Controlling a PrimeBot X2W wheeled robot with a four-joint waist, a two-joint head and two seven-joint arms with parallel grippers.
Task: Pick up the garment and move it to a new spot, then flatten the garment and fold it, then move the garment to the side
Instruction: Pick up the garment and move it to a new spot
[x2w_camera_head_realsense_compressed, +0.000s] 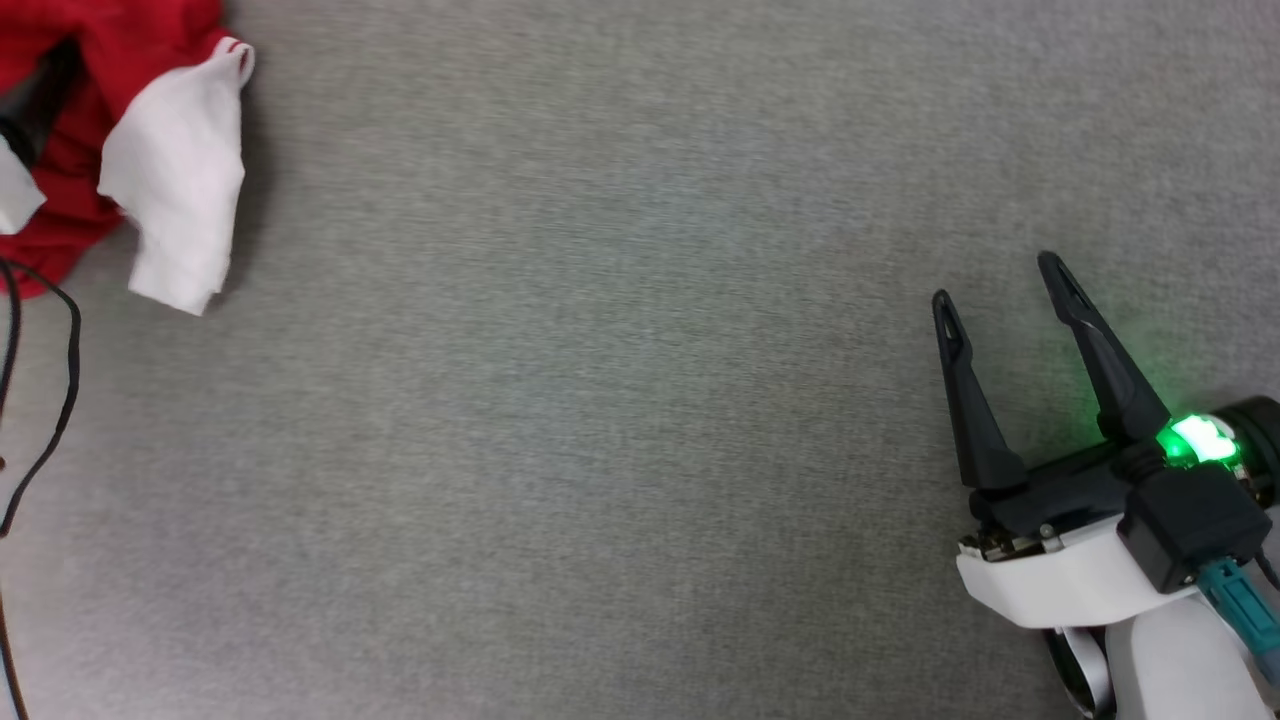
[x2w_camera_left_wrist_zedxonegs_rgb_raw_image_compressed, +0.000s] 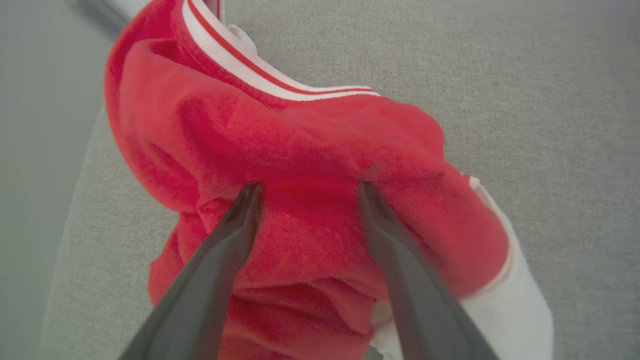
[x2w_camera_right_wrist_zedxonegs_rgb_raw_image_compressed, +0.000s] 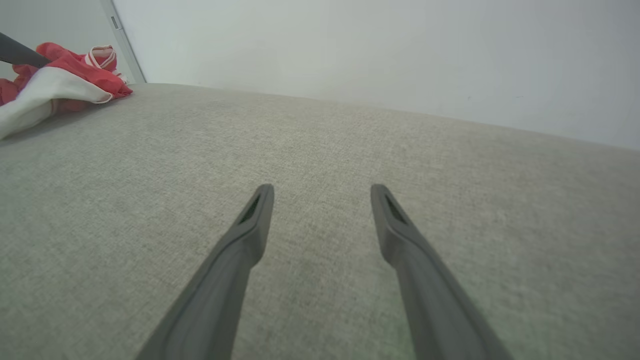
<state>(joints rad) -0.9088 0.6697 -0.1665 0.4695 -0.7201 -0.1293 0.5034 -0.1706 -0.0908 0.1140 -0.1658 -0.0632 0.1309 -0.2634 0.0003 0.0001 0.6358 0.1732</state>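
Garment (x2w_camera_left_wrist_zedxonegs_rgb_raw_image_compressed: 310, 150), red jersey with white sleeves, likely limp and light: left hand (x2w_camera_left_wrist_zedxonegs_rgb_raw_image_compressed: 308, 187) gapes astride its graspable raised fold; right hand (x2w_camera_head_realsense_compressed: 996, 278) wide, empty.

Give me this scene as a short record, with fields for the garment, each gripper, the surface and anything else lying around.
garment: red shirt with white sleeves and striped trim, crumpled in a heap, not yet flattened or folded
garment position: far left corner of the head view
surface: grey surface, fabric-like
left gripper: open, fingertips at the bunched red cloth, not closed on it
right gripper: open, holding nothing, over bare surface far from the garment
other: black cable at the left edge of the head view
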